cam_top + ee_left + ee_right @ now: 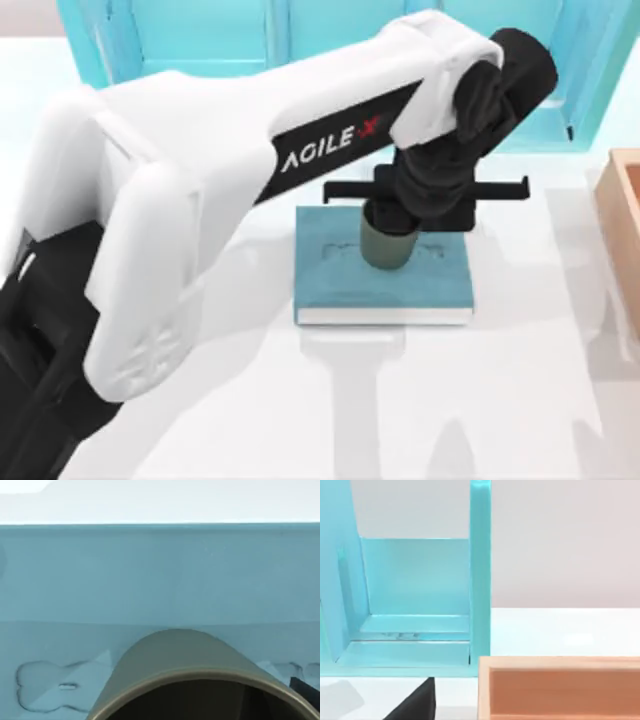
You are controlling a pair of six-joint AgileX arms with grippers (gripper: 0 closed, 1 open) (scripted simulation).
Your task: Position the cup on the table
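1. The table [520, 400]: one glossy white top, bare across the front half of the top view. The cup belongs on it and is not there yet.
2. The shelf unit [250, 35]: one turquoise piece along the far edge; my right wrist view looks into one of its bays.
3. My left arm: one white AgileX arm reaching in from the top view's left over the middle of the table. My right arm is parked near the wooden box [622, 230], of which I count one, at the right edge.
4. The book [345, 290]: one teal volume lying flat at table centre.
5. The left gripper [425, 195]: directly above the cup, wrist pointing down. Whether its fingers grip the cup or are released, I cannot tell.
6. The cup [385, 245]: one olive-green cup, upright over the book's cover. Whether it rests on the cover or hangs just above, I cannot tell.
7. Judgement: the step in hand is the pick-up from the book. The next move calls for a confirmed grasp, a straight lift, and a carry sideways past the book's edge onto bare table.
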